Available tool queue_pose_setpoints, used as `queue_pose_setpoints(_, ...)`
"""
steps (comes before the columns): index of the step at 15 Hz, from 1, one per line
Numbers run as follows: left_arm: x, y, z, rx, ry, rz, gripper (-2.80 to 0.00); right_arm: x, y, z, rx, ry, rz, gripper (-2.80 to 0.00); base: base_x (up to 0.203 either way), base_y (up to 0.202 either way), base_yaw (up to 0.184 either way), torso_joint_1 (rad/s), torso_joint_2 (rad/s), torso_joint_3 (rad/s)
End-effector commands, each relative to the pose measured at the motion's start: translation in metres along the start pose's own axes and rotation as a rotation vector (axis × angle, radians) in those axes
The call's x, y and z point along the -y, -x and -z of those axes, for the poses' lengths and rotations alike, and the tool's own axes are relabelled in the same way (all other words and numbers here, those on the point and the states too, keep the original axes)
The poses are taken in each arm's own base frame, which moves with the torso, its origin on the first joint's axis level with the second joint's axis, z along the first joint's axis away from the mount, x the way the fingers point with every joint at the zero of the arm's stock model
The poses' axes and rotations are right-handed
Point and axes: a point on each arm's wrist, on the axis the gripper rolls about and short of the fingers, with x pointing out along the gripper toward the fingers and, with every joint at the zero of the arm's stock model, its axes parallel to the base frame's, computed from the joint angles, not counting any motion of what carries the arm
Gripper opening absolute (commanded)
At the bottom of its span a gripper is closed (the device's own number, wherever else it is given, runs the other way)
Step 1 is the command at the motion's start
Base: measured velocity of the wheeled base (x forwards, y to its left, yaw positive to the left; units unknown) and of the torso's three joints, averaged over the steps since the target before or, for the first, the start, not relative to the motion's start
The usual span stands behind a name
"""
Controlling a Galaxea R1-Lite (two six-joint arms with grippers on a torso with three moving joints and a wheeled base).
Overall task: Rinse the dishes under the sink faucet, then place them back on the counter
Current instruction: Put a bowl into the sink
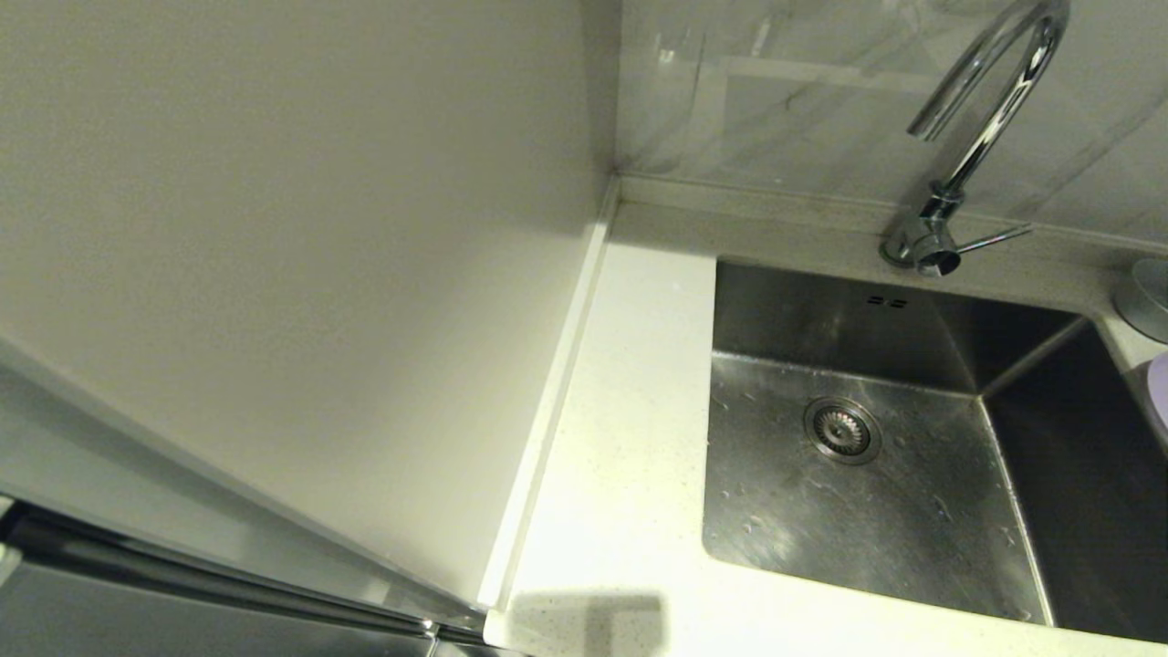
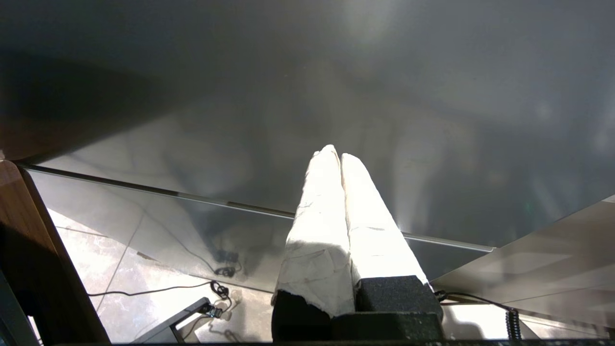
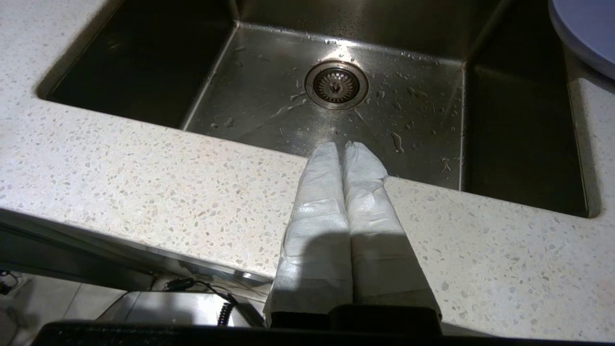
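Observation:
The steel sink [image 1: 912, 511] lies at the right, wet with drops, its round drain strainer [image 1: 841, 430] near the middle. The chrome gooseneck faucet [image 1: 990, 109] rises behind it, spout over the basin, with no water running. Of the dishes, only a lavender plate [image 3: 584, 29] shows, its edge [image 1: 1161, 392] on the counter right of the sink. My right gripper [image 3: 342, 146] is shut and empty, hovering over the counter's front strip [image 3: 144, 178] with its tips at the sink's near rim. My left gripper [image 2: 338, 154] is shut and empty, down beside a glossy grey panel, away from the counter.
A plain cream wall panel [image 1: 274, 274] fills the left, meeting the white speckled counter [image 1: 620, 438] at a raised edge. A round grey object [image 1: 1145, 297] sits at the sink's back right corner. Below the left gripper, cables lie on the floor [image 2: 158, 288].

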Motion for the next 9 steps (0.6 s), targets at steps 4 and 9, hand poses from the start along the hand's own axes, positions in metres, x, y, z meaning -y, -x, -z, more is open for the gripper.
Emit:
queue_pose_setpoints(4,0.0000,-0.0002,0.0009,-0.004,0.001,0.000,-2.80,0.0000,0.0001,-0.0002,0.003,0.001,0.000,-2.80,0.000,0.000,0.000,0.000,0.00,0.000)
queue_pose_setpoints(9,0.0000,-0.0002,0.0009,-0.004,0.001,0.000,-2.80,0.0001,0.0001,-0.0002,0.004,0.000,0.003,-2.80,0.000,0.000,0.000,0.000,0.00,0.000)
